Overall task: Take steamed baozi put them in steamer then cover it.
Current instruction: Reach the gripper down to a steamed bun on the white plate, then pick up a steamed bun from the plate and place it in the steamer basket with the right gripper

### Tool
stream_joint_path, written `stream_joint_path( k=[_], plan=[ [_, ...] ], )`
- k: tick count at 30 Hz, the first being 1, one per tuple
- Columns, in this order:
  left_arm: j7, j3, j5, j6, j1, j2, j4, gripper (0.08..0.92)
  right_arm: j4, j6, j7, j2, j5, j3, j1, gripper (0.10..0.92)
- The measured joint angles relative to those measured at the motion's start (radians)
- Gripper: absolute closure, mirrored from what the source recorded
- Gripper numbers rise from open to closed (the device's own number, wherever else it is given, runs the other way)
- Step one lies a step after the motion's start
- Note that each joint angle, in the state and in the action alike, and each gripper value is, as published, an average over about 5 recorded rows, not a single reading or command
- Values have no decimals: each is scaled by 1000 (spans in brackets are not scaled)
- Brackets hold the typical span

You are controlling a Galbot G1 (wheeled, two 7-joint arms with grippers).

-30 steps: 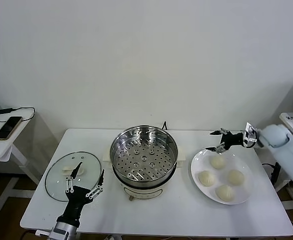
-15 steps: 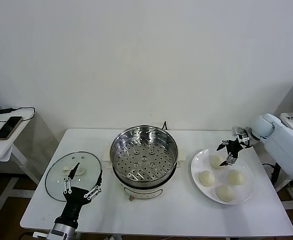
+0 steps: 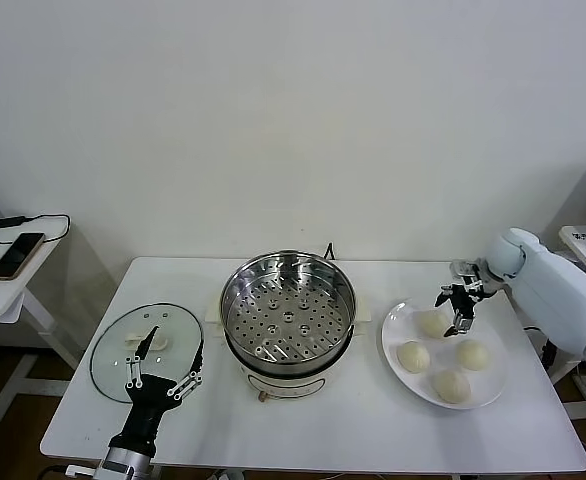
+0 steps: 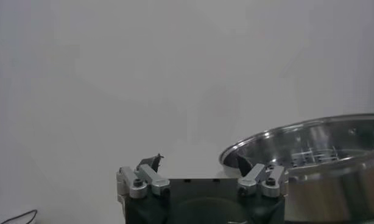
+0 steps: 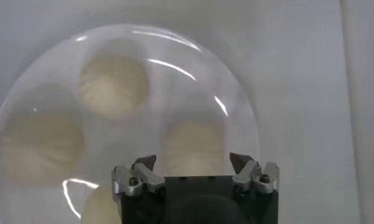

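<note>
Since a moment ago, your right gripper [image 3: 457,312] has dropped down over the plate [image 3: 401,325], jaws apart, just above the back baozi [image 3: 433,323]. All four baozi lie on the plate. Nothing is held. Your left gripper [image 3: 165,363] waits over the cover [image 3: 113,345], jaws apart, beside the steamer [image 3: 288,310].

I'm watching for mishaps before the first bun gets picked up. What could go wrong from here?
The right gripper, open above the rear baozi, could squash the soft dough or nudge the neighbouring buns, which lie close together on the plate. A carried bun might also clip the steamer rim.
</note>
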Motion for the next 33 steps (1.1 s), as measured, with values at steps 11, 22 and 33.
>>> stream_joint_path(
  k=[11,22,33],
  plan=[
    [-5,-1,0,-1,-2,0,1,177,21,6,21,-9,3,-9,0,359],
    [-10,-1,0,0,-3,3,-5,177,168,114,19,-58,56,-113,139,406],
    [-10,12,7,-3,-13,4,-9,177,390,332,21,-5,133,-315,436,422]
  ],
)
